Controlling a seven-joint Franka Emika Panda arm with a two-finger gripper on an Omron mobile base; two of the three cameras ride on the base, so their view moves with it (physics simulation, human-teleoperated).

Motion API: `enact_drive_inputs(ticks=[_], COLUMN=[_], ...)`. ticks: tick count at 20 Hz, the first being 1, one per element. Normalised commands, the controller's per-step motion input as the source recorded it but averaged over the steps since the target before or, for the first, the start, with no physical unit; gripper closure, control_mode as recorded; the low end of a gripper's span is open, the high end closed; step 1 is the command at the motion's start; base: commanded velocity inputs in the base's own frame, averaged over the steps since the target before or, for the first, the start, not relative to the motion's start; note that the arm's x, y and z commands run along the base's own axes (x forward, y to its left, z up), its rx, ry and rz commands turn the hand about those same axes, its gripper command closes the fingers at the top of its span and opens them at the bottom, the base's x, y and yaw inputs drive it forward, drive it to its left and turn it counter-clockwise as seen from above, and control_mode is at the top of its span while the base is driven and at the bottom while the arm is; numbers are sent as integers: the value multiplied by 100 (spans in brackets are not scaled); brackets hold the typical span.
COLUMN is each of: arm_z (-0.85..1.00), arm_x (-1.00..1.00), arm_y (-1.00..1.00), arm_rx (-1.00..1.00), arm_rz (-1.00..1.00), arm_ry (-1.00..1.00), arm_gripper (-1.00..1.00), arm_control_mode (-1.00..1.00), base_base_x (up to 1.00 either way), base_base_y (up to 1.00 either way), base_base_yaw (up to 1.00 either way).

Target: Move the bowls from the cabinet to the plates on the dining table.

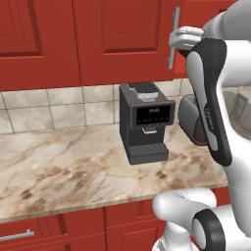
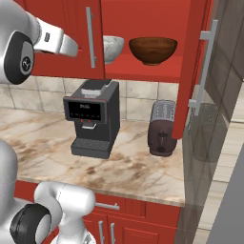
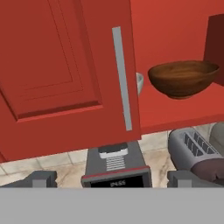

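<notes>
Right now my gripper (image 3: 112, 178) is spread wide with nothing between its dark finger tips, and it faces the tall red cabinet (image 3: 57, 74) with raised-panel doors. One door with a long vertical silver bar handle (image 3: 122, 78) hangs just in front of me, covering the left part of the opening. Past its edge, on the red shelf (image 3: 175, 111), sits the dark glossy brown bowl (image 3: 183, 78), upright and in plain sight. The grey-white marbled bowl (image 2: 112, 48) stands on the same shelf just beside it, to its left in the right base view, half hidden behind that door. The other door (image 2: 190, 66) is swung open at the right. Below the shelf, on the beige veined marble counter (image 2: 57, 152), stand a black coffee machine (image 2: 91, 119) with a small display and a dark rounded toaster (image 2: 163, 127), near each other but apart.
</notes>
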Motion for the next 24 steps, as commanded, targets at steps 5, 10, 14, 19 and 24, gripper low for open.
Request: enact_drive_inputs(ticks=[5, 10, 14, 19, 24], arm_z=[-25, -23, -4, 0, -10], arm_x=[1, 2, 14, 21, 40], arm_y=[-8, -16, -14, -5, -7], arm_rx=[-2, -1, -5, -6, -7], arm_rz=[0, 0, 0, 0, 0], arm_ry=[1, 1, 0, 2, 4], arm_gripper=[-100, -100, -100, -100, -100], arm_control_mode=[-100, -100, -100, -100, -100], base_base_x=[0, 0, 0, 0, 0], base_base_y=[0, 0, 0, 0, 0], base_base_yaw=[0, 0, 0, 0, 0])
